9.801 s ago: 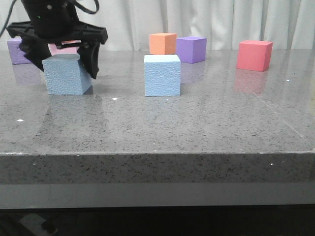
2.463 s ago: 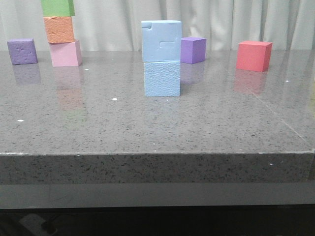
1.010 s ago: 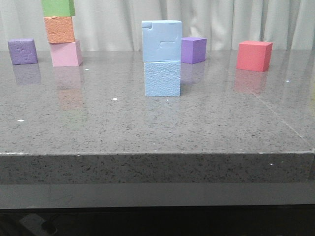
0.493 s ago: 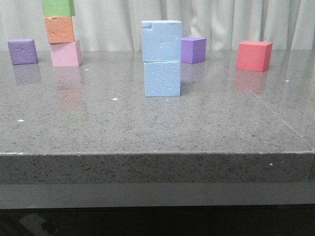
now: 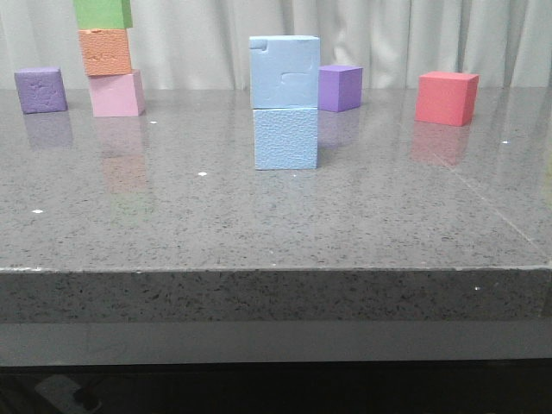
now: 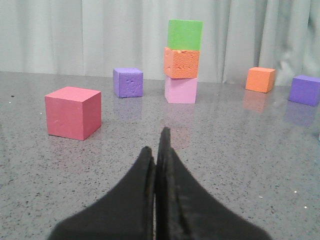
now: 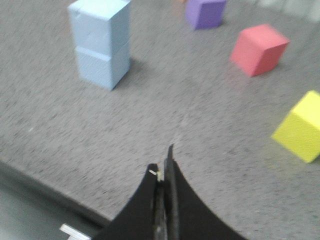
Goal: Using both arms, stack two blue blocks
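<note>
Two pale blue blocks stand stacked mid-table. The upper blue block [image 5: 284,71], with indented marks on its front face, rests squarely on the lower blue block [image 5: 285,138]. The stack also shows in the right wrist view, upper block [image 7: 99,25] on lower block [image 7: 101,68]. Neither gripper shows in the front view. My left gripper [image 6: 156,142] is shut and empty, low over the table, facing a three-block tower. My right gripper [image 7: 164,161] is shut and empty near the table's front edge, well back from the stack.
A green [image 5: 103,13], orange [image 5: 105,52] and pink [image 5: 115,94] tower stands at the back left beside a purple cube [image 5: 40,90]. Another purple cube [image 5: 340,87] sits behind the stack and a red cube [image 5: 446,97] at the right. A yellow cube [image 7: 300,126] lies at the right.
In the oldest frame the left gripper straddled a blue block at the left; now that block sits on the other blue one and the gripper is gone. Over the last second no block has moved.
</note>
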Controlling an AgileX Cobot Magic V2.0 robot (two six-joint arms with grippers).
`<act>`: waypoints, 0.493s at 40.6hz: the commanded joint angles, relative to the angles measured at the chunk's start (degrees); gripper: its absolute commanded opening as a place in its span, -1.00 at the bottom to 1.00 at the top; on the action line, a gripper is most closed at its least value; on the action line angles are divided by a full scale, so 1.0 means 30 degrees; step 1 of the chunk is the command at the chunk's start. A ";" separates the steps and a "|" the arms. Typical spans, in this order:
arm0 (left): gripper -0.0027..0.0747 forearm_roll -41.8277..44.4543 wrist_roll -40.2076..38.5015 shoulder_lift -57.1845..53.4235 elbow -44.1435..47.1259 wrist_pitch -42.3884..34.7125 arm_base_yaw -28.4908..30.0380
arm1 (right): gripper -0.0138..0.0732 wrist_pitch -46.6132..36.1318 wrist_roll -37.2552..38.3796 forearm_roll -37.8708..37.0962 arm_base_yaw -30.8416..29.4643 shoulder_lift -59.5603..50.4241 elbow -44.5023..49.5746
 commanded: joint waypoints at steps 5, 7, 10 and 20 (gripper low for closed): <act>-0.98 -0.0127 -0.0232 -0.0347 0.0015 -0.1627 0.0089 | -0.96 -0.6584 -0.0126 -0.0458 -0.2553 -0.4152 0.3861; -0.98 -0.0127 -0.0232 -0.0347 0.0015 -0.1627 0.0089 | -0.96 -0.7853 -0.0126 -0.0458 -0.3100 -0.5169 0.5112; -0.98 -0.0127 -0.0232 -0.0347 0.0015 -0.1627 0.0089 | -0.96 -0.9568 -0.0126 -0.0458 -0.3843 -0.6627 0.7026; -0.98 -0.0127 -0.0232 -0.0347 0.0015 -0.1627 0.0089 | -0.96 -1.3364 0.0012 0.0864 -0.5460 -0.9083 1.1690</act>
